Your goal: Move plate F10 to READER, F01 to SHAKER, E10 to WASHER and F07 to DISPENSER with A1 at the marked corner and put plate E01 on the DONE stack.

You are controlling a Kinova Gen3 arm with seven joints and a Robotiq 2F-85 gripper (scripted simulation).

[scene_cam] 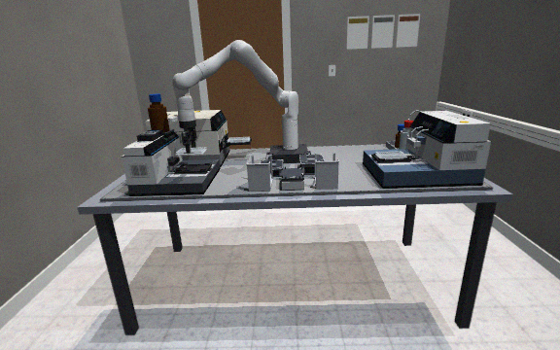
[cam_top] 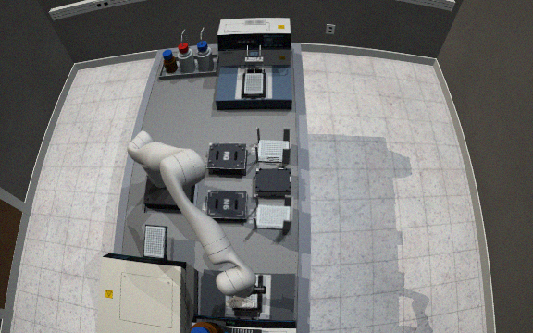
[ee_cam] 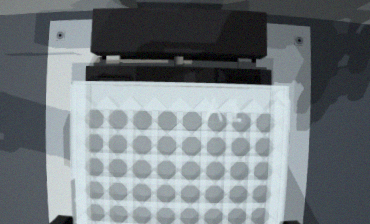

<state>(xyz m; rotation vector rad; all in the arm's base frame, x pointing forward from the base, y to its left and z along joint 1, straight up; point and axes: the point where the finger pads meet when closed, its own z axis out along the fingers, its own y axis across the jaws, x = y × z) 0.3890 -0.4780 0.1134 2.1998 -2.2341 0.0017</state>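
My gripper (scene_cam: 189, 146) hangs over the low instrument with the brown bottle at the table's near left end, and its fingers stand wide on the long sides of a white well plate (ee_cam: 181, 160). The dark fingertips show at the bottom corners of the wrist view. The plate sits a little above the instrument's dark nest (scene_cam: 192, 168), whose black rear block (ee_cam: 178, 32) shows beyond the plate's edge. In the overhead view the wrist covers most of this plate (cam_top: 250, 297). Another plate lies on the drawer (cam_top: 154, 240) of the big white box. A further plate (cam_top: 254, 83) sits on the blue instrument.
Two labelled black nests (cam_top: 226, 157) (cam_top: 226, 204) stand mid-table. Beside them are two walled racks with white plates (cam_top: 273, 150) (cam_top: 273, 215) and a dark, plate-free unit (cam_top: 273, 181) between them. Three bottles (cam_top: 187, 57) stand at the far end. The arm's base (cam_top: 169, 194) is on the left.
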